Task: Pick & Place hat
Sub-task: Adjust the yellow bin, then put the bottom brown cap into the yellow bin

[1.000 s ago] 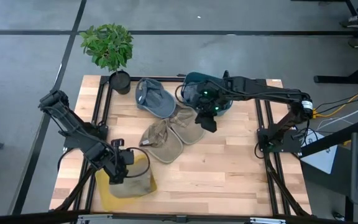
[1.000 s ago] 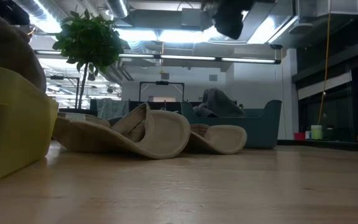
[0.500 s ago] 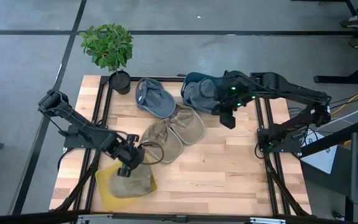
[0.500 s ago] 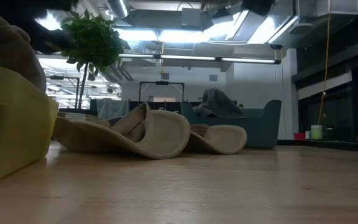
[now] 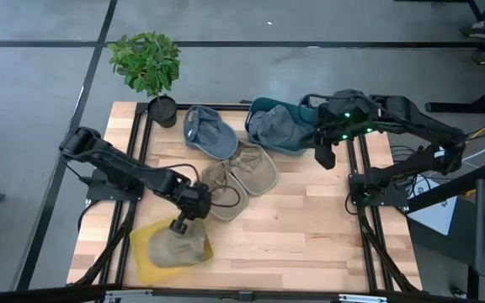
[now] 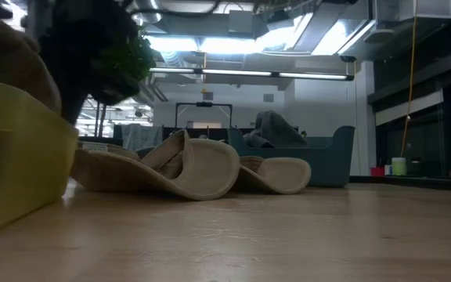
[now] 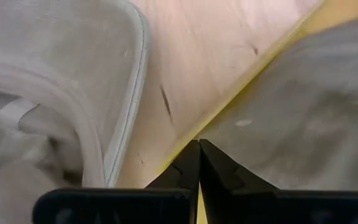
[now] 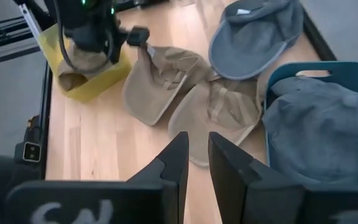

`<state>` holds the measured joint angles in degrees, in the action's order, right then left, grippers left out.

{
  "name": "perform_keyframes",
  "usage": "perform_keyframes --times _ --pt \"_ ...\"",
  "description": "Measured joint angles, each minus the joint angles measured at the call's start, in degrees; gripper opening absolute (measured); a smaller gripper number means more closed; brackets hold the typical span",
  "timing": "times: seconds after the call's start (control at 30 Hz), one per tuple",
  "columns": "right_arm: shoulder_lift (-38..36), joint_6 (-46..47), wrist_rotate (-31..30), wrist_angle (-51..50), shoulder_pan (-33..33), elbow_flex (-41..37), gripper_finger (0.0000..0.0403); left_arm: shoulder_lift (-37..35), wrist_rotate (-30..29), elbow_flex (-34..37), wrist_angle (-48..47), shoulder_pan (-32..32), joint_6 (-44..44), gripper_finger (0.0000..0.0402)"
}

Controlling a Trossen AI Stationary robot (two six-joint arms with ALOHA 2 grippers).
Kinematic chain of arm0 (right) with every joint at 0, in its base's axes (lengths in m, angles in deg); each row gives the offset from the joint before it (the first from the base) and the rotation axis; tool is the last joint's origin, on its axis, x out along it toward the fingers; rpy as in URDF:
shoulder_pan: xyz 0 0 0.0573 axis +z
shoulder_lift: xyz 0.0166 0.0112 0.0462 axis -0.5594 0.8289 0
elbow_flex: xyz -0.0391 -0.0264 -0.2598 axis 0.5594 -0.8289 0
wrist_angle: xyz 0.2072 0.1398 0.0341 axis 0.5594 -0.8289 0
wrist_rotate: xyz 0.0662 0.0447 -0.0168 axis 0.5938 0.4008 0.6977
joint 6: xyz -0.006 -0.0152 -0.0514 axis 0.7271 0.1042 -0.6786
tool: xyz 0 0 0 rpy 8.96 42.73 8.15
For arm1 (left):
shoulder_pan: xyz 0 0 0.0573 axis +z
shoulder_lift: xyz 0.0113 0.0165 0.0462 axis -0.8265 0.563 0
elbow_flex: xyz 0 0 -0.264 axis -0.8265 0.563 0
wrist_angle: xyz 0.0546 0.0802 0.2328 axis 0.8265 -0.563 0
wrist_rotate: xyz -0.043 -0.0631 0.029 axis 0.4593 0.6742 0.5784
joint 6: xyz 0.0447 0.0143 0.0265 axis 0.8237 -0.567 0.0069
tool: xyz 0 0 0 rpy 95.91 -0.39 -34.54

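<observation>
Two tan hats (image 5: 226,189) (image 5: 259,172) lie overlapping at the table's middle, with a grey-blue cap (image 5: 209,130) beyond them. A third tan hat (image 5: 179,248) sits in a yellow bin (image 5: 146,261) at the near left. A grey hat (image 5: 276,126) lies in a teal bin (image 5: 255,108) at the far side. My left gripper (image 5: 179,225) is shut, pointing steeply down over the yellow bin's far rim (image 7: 253,87), next to the nearer tan hat (image 7: 61,81). My right gripper (image 5: 322,156) hangs raised to the right of the teal bin, slightly open, with nothing between its fingers (image 8: 180,158).
A potted plant (image 5: 148,63) stands at the table's far left corner. Bare wood (image 5: 301,236) stretches across the near right half of the table. Black frame rails (image 5: 133,160) run along the left and right sides.
My left gripper has swung from over the yellow bin toward the tan hats at the table's middle, sinking and rolling about its own line. My right gripper has risen and drawn from above the teal bin toward the table's right edge. The hats have stayed put.
</observation>
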<state>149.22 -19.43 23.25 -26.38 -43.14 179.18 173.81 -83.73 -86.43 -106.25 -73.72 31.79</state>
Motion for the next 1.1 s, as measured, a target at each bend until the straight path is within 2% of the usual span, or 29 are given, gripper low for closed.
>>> perform_keyframes --times 0.27,0.47,0.7,0.87,1.1 --pt "-0.7 1.3 -2.6 0.0 0.0 0.0 0.0062 5.0 -1.6 0.0 9.6 3.7 3.4 0.0001" --pt "-0.7 1.3 -4.0 0.3 0.0 0.0 0.0062 5.2 -4.8 0.0 19.6 7.5 3.3 0.0002" --pt "-0.7 1.3 -4.1 2.5 0.0 0.0 0.0062 5.1 -5.0 -0.5 29.8 10.7 2.4 0.0002" --pt "-0.2 4.4 -4.1 4.9 0.0 0.0 0.0062 2.0 -5.6 -0.5 32.9 12.0 -2.6 0.0002" --pt "4.2 6.0 -4.1 5.0 0.0 0.0 0.0062 -6.9 -13.0 -0.5 32.1 12.2 -4.6 0.0002"
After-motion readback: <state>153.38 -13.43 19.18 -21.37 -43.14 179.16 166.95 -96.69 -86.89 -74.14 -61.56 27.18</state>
